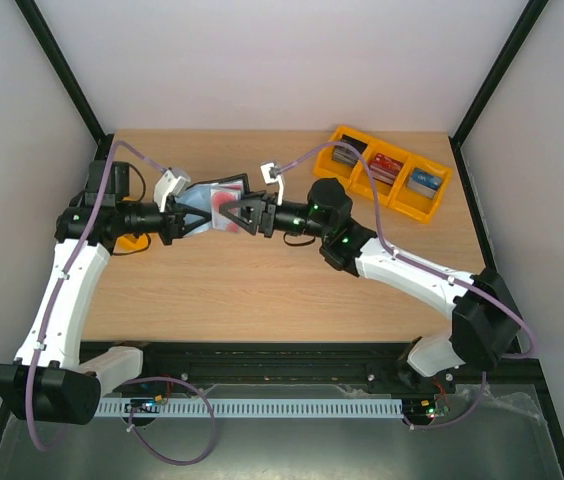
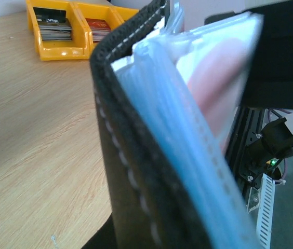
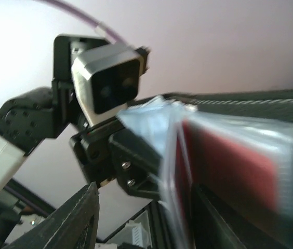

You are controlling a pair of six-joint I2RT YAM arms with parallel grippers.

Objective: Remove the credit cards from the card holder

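Alignment first: hanging in mid-air between the two arms, over the left middle of the worktop (image 1: 262, 290), the card holder (image 1: 200, 208), spread open and running its long axis left to right, from one claw toward the other. Gripping its left end with the left claw (image 1: 169, 222), jaws closed on the black cover. Facing it from the right with the right claw (image 1: 239, 215), jaws standing partly apart and straddling the fanned edge of the clear pockets (image 3: 154, 129), not yet pinching as far as can be seen. Lying straight ahead of that right claw, tucked inside a pocket: a credit card (image 1: 224, 202) showing a red blotch through the film. Not showing clearly whether either finger is touching it.

Judging the right claw as the nearer one and the one placed for the pull, likely drawing rightward along the holder's length while bracing with the left. Risking a pinch on the pocket film together with the card. Leaving bare wood below for setting cards down. Sitting well apart at the far right corner: a yellow tray (image 1: 390, 180) of other card stacks.
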